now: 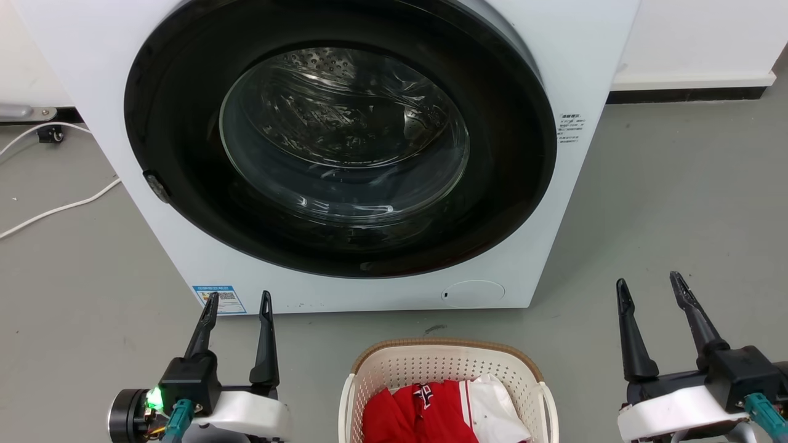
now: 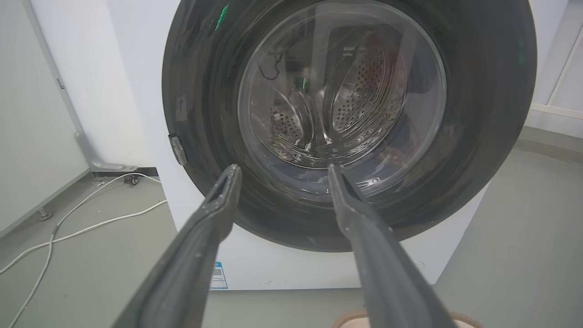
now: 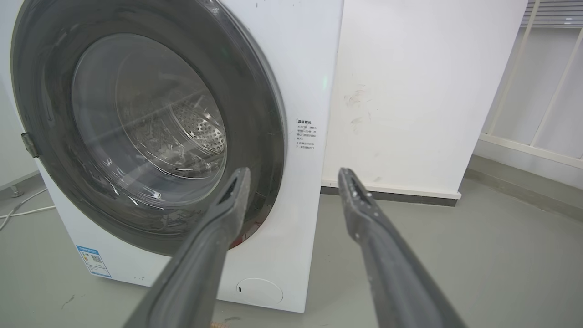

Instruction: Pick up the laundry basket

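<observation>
Laundry basket [image 1: 443,369] is sitting on the floor [image 1: 677,203] just before the washing machine [image 1: 572,61]; we are holding left gripper [image 1: 239,296] and right gripper [image 1: 649,280] spread apart on either side, readying to grip both sides.

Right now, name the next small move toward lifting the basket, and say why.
Probably lower both arms inward toward the sides of the laundry basket: the left gripper and right gripper stand open, flanking the basket without touching it, fingers aimed at the washing machine.
</observation>
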Motion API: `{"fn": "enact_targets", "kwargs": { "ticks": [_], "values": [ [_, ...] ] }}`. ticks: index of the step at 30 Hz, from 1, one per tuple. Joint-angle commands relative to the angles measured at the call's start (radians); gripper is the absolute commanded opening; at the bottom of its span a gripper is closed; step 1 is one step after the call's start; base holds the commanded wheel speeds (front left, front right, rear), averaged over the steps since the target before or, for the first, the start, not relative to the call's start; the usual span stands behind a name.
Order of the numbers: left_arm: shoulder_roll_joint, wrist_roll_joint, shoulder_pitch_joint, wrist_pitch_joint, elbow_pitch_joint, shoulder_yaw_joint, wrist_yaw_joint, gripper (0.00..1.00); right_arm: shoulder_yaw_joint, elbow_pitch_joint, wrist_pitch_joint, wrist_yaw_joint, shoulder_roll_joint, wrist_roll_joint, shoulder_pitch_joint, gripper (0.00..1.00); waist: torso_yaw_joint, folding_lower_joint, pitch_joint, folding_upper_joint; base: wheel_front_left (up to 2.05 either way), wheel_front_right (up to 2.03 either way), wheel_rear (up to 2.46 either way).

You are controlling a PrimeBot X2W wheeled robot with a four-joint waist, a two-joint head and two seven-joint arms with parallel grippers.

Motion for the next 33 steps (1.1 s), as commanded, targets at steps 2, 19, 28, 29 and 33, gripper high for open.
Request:
{"fn": "enact_targets", "kwargs": {
  "ticks": [2,19,28,29,33],
  "values": [
    [0.001,0.023,0.013,-0.010,-0.005,0.000,0.005,1.00,0.000,-0.007,-0.010,0.000,-0.005,-0.025,0.014,1.00,0.001,-0.0001,0.000,0.0000,0.00,0.00,0.00],
    [-0.004,0.042,0.020,-0.019,-0.006,0.015,-0.006,1.00,-0.005,0.002,-0.019,0.000,-0.005,-0.024,0.017,1.00,0.002,-0.0001,0.000,0.0000,0.00,0.00,0.00],
    [-0.006,0.040,0.019,-0.019,-0.005,0.021,-0.015,1.00,-0.003,0.004,-0.019,0.000,-0.005,-0.013,0.016,1.00,0.001,-0.0001,0.005,0.0000,0.00,0.00,0.00],
    [-0.006,0.039,0.018,-0.018,-0.006,0.022,-0.014,1.00,-0.002,0.003,-0.019,0.000,-0.005,-0.013,0.015,1.00,0.001,-0.0001,0.005,0.0000,0.00,0.00,0.00],
    [-0.007,0.039,0.016,-0.019,-0.007,0.022,-0.017,1.00,-0.002,0.003,-0.019,0.000,-0.005,-0.010,0.013,1.00,0.000,-0.0001,0.009,0.0000,0.00,0.00,0.00]
  ]
}}
